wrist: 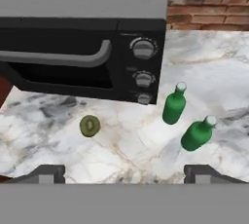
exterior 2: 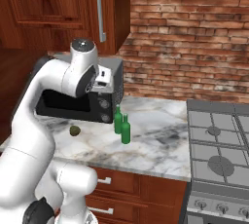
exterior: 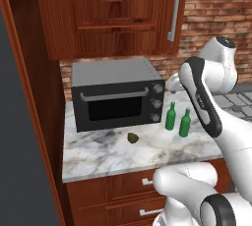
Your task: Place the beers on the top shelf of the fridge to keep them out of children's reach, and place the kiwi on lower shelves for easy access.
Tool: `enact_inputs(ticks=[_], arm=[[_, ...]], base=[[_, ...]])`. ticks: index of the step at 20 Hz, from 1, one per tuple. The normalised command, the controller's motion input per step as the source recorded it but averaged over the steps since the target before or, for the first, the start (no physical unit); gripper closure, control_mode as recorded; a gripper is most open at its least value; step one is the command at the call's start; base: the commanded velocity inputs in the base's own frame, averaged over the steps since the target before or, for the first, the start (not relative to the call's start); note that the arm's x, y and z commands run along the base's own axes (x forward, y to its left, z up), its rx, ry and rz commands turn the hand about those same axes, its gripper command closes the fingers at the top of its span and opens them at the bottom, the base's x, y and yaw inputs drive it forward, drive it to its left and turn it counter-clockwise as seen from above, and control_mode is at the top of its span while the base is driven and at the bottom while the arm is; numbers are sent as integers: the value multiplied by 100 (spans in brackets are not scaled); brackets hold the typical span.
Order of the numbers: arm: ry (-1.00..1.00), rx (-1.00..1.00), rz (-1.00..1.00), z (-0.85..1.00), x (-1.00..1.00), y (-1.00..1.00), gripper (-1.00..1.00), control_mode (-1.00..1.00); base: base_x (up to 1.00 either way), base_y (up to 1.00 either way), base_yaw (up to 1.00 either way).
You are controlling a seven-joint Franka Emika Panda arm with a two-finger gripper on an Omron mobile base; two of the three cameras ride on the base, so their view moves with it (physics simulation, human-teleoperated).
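The claw (wrist: 124,174) is hanging wide open and empty above the marble worktop (wrist: 121,155). Two beers (wrist: 174,104) (wrist: 197,134) are standing right of centre, the kiwi (wrist: 90,125) lying left. Likely first pickup: descending onto a bottle neck.

arm: raised, elbow bent, forearm angled forward and down | gripper (wrist: 124,173): jaws spread wide, nothing between them

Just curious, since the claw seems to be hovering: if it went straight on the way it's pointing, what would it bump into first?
Probably the bare marble counter, between the kiwi and the two beers. The open claw looks down at that patch; exact depth is hard to judge.
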Motion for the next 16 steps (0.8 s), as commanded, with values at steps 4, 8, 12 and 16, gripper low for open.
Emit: enact_inputs(ticks=[4, 8, 12, 16], arm=[[-34, 9, 30, -25, -31, -38, -100, -100], [-20, 6, 24, -9, -12, -46, -100, -100], [-11, 1, 22, 0, -7, -48, -100, -100], [-8, 0, 22, -2, -1, -38, -100, -100]], base=[[0, 0, 0], [0, 0, 0], [0, 0, 0], [0, 0, 0]])
